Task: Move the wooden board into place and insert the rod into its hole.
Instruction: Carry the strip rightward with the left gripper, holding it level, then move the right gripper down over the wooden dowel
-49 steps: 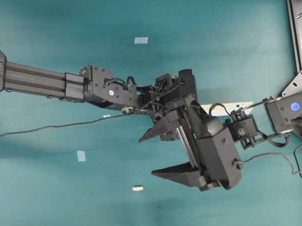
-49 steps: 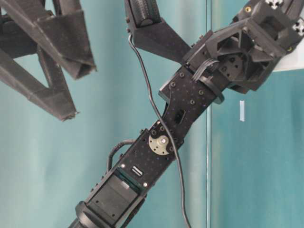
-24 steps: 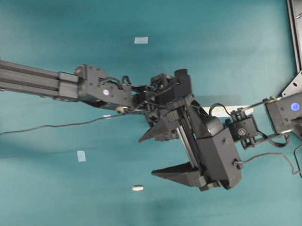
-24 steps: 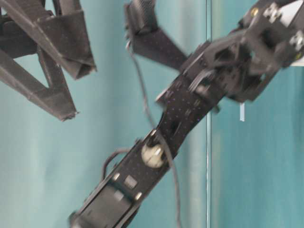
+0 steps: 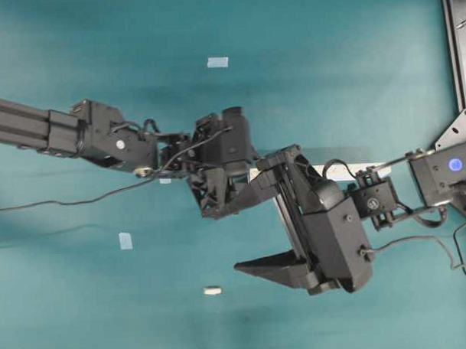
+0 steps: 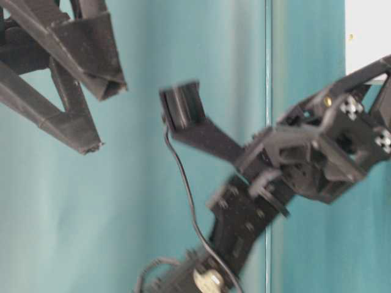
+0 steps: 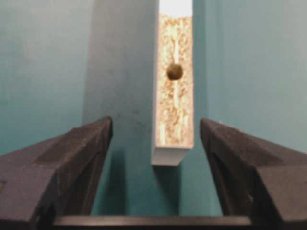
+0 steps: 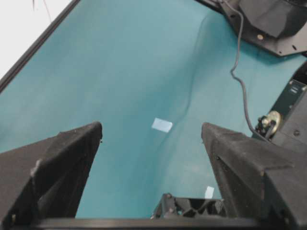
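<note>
From above, the left gripper (image 5: 218, 192) is spread and empty beside the near end of the wooden board (image 5: 341, 171), which stands on its long edge on the teal table (image 5: 328, 56) and is mostly hidden under the right gripper (image 5: 254, 235), also spread wide and empty. The rod (image 5: 212, 291) lies alone, well apart from the board, lower in this view. At table level only the black arms and fingers show, blurred, and part of the white board. The left wrist view alone shows the board's (image 7: 174, 96) raw edge, with its dark hole (image 7: 174, 72), between the open fingers (image 7: 72, 158) without touching. The right wrist view shows a light-blue tape square (image 8: 162, 125) between its fingers.
</note>
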